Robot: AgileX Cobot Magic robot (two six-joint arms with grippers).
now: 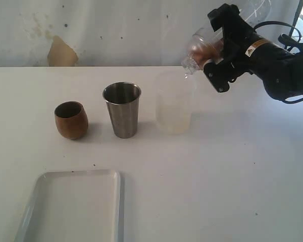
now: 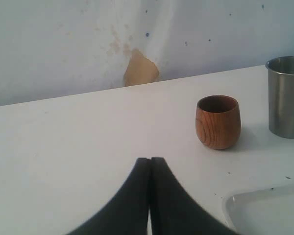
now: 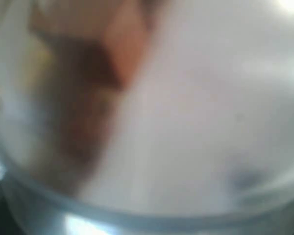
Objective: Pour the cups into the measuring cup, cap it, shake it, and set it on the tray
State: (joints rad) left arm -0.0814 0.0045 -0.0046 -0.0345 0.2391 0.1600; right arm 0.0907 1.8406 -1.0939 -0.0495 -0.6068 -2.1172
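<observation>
White tray [image 1: 65,212], rnd wood cup [image 1: 70,121], steel tumbler [image 1: 122,111].

**Beaker under the right gripper, clear run ahead of the left**

The right gripper [image 1: 215,50] grips the tilted clear cup [image 1: 202,45]. The cup's low end hangs just over the rim of the beaker [image 1: 174,103], which blocks a straight drop. Out past the beaker, on that gripper's own side, the table [image 1: 242,166] is bare.

Ahead of the closed left gripper [image 2: 150,164], bare table runs to the wall [image 2: 63,44]. The wooden cup [image 2: 218,122] stands ahead toward the right arm's side, with the steel cup [image 2: 286,98] beyond it. The tray [image 2: 230,205] corner lies near the fingertips.
</observation>
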